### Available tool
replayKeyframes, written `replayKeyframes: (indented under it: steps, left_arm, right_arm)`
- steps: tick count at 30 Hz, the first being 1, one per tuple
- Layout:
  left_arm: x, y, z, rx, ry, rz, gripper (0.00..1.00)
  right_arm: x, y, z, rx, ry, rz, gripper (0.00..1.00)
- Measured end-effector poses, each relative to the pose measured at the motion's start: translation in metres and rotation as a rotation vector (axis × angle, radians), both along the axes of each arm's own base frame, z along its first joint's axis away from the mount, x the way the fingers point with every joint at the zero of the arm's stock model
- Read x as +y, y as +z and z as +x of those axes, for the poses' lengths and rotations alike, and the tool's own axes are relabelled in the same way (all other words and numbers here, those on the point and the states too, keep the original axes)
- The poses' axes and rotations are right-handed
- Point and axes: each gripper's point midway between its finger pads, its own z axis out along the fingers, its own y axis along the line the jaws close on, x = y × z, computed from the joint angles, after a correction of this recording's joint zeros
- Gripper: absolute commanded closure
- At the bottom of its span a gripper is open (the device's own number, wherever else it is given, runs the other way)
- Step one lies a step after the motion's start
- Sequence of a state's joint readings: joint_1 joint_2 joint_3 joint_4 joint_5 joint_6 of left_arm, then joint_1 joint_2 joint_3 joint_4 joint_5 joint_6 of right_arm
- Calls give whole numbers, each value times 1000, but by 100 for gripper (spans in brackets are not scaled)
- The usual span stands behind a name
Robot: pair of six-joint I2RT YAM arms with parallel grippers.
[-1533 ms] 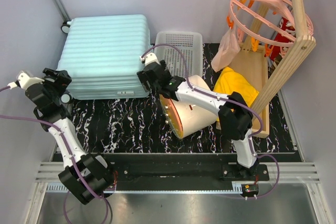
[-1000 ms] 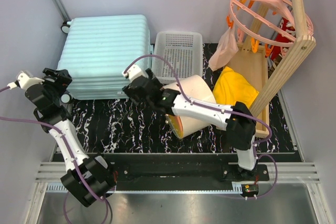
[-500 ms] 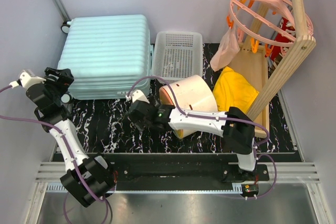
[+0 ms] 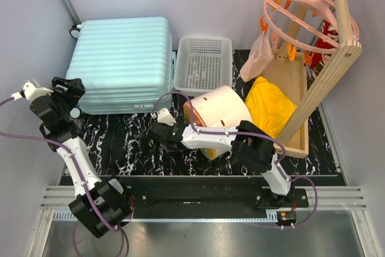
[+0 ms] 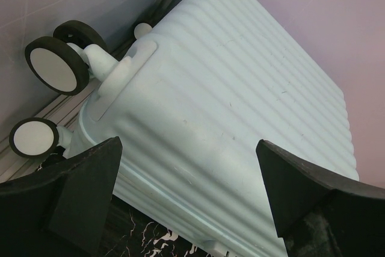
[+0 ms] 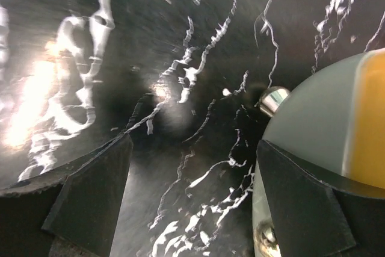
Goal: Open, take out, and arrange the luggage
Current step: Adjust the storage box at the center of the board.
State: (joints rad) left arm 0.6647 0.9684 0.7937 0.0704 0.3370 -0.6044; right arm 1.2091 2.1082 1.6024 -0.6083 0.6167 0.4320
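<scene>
Black marbled tabletop [image 4: 126,142] carries the closed luggage [image 4: 120,64] at far left. Left tool [image 5: 189,176] gapes wide, empty, just beside its wheeled corner. Right tool [image 6: 192,173], also wide and empty, hovers over bare tabletop beside a cream cylinder [image 4: 219,112], apart from the luggage; its wrist view is blurred.

Right arm [image 4: 207,136] back from the luggage [image 4: 120,64], low beside the cream cylinder [image 4: 219,112].

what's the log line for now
pale mint ribbed hard-shell suitcase shut | left gripper open beside it | right gripper open, empty
</scene>
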Motion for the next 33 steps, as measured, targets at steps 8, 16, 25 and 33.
replayKeyframes:
  steps: [8,16,25,33]
  left_arm:
    - [0,1,0,-3,0,-1,1]
    - [0,2,0,-8,0,1,1]
    - [0,2,0,-8,0,1,1]
    - [0,2,0,-6,0,7,1]
  right_arm:
    - [-23,-19,24,1,-63,-60,5]
    - [-42,-20,65,-61,-102,-50,5]
    - [-56,-18,95,-87,-119,-49,5]
    - [-56,-8,103,-94,-62,-98,3]
